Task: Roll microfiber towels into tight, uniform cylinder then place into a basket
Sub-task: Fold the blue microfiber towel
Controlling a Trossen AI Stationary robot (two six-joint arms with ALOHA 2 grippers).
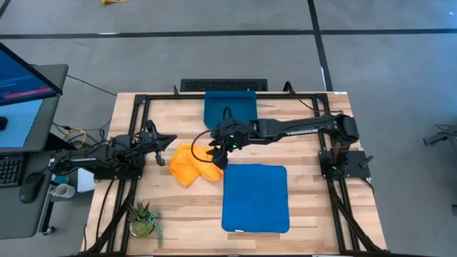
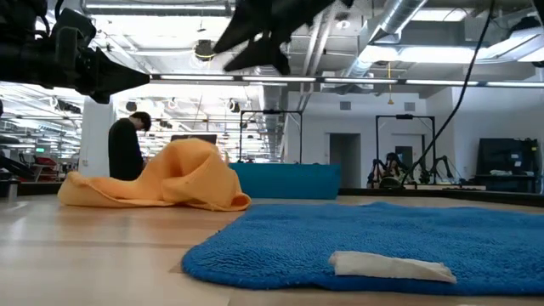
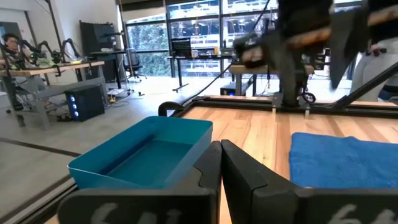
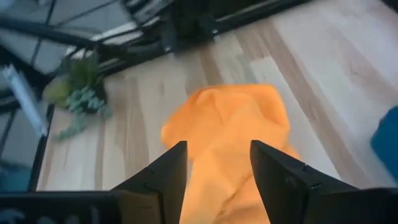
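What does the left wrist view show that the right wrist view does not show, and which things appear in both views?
Only the left wrist view shows most of the basket, empty, and the blue towel lying flat on the table. The left gripper has its fingers shut together. Only the right wrist view shows the orange towel, crumpled, framed between the open fingers of the right gripper, and the small plant near the table edge. Both views share the basket, the wooden table and part of the dark frame along its edge.

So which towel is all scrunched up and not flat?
The yellow-orange towel. It sits in a crumpled heap under the right hand, whose fingers are open, while the blue towel lies spread flat.
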